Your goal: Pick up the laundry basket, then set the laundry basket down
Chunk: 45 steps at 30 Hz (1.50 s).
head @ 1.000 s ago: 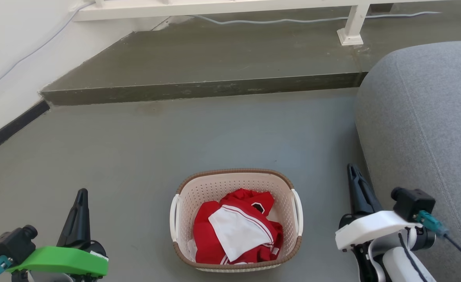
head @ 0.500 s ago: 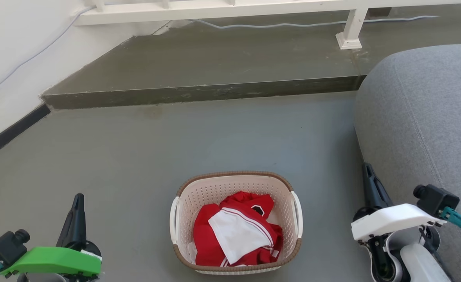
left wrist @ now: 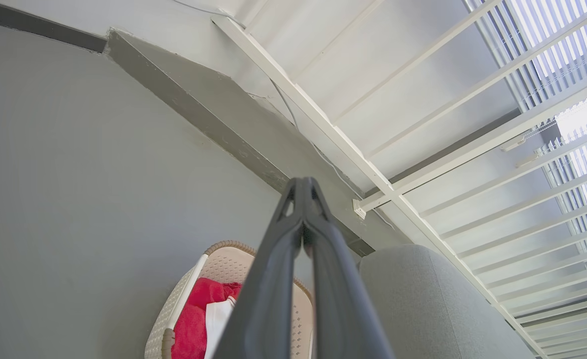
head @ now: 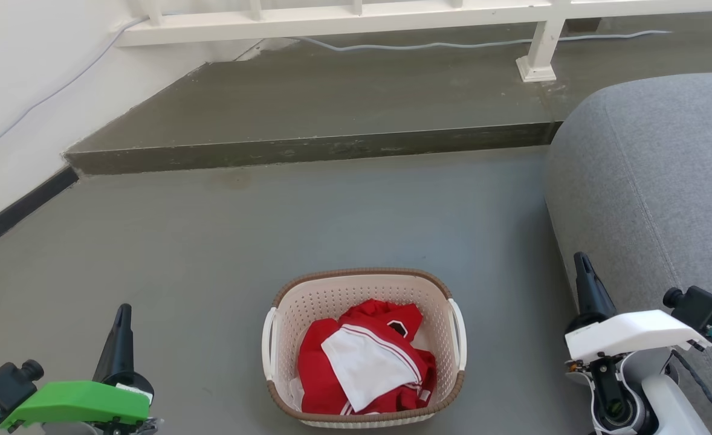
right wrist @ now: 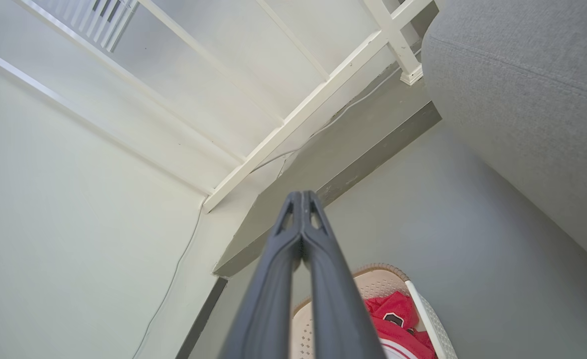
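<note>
The laundry basket (head: pixel 329 292), cream with a brown rim and white side handles, stands on the grey floor at the bottom centre of the head view, holding red and white clothes (head: pixel 365 356). My left gripper (head: pixel 123 312) is shut with nothing in it, well to the left of the basket. Over on the other side my right gripper (head: pixel 581 261) is also shut and holds nothing, beside the grey sofa. Part of the basket (left wrist: pixel 226 252) appears low in the left wrist view behind the closed fingers (left wrist: pixel 302 185), and the right wrist view shows the basket (right wrist: pixel 380 280) under its closed fingers (right wrist: pixel 301 198).
A grey sofa (head: pixel 658 181) fills the right side, close to the right arm. A raised floor step (head: pixel 307 148) runs across behind the basket, with a white railing (head: pixel 344 13) and a cable on it. A white wall with dark skirting is at the left.
My right gripper has drawn back and outward to the right, away from the basket. The left gripper has dropped slightly. The head camera has tilted a little, shifting the whole scene down.
</note>
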{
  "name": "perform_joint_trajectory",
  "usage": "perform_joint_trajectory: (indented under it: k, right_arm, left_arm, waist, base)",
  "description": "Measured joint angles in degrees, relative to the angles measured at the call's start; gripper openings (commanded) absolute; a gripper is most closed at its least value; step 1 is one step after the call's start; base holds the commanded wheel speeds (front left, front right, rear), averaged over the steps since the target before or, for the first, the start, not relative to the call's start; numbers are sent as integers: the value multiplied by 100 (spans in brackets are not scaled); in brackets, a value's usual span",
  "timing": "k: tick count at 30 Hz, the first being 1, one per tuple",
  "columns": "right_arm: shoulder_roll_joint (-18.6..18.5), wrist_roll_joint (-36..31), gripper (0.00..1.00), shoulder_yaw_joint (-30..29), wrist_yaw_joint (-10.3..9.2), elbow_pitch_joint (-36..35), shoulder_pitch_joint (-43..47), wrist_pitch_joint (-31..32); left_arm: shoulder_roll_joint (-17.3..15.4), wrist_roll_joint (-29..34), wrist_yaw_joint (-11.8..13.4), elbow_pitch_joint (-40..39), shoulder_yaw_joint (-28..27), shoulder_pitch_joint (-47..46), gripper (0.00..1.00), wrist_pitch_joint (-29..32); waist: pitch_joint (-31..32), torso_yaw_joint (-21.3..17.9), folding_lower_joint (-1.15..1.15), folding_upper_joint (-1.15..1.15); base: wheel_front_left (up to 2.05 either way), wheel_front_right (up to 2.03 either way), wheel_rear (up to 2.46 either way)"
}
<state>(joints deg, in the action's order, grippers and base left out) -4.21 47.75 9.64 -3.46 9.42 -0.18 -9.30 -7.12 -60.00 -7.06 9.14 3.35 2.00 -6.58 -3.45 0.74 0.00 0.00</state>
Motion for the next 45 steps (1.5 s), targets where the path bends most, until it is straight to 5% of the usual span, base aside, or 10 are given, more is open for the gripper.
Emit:
perform_joint_trajectory:
  k: [45]
  right_arm:
    - [-205, 3828, 0, -753, 708, 304, -111, 742]
  left_arm:
    - [243, -2582, 0, 498, -386, -352, 0, 815]
  waist:
    - [251, -55, 0, 0]
  base:
    - [0, 0, 0]
